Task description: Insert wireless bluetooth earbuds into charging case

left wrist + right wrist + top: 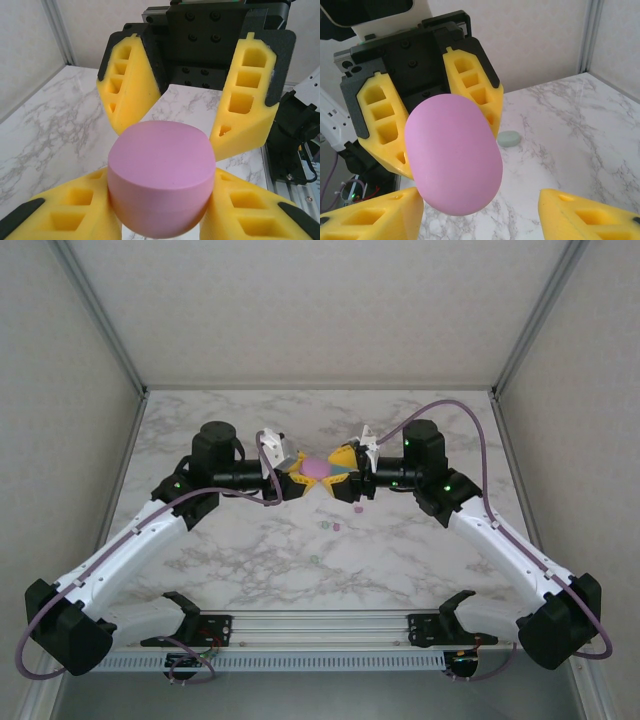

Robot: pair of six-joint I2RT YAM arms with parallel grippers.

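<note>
A pink oval charging case (318, 467) hangs above the middle of the table, closed. My left gripper (303, 474) is shut on it, and its yellow fingers (75, 210) press both sides of the case (160, 175). My right gripper (342, 464) faces it from the right, open, with its fingers (247, 95) spread behind the case. In the right wrist view its own gripper (480, 220) stands wide below the case (452, 155), touching nothing. Tiny earbuds (337, 526) lie loose on the marble just in front of the grippers.
A mint-green oval object (509, 138) lies flat on the marble table (420, 560) beyond the case. Another tiny bud (314, 560) sits nearer the arm bases. Enclosure walls and metal posts (100, 320) bound the table on three sides.
</note>
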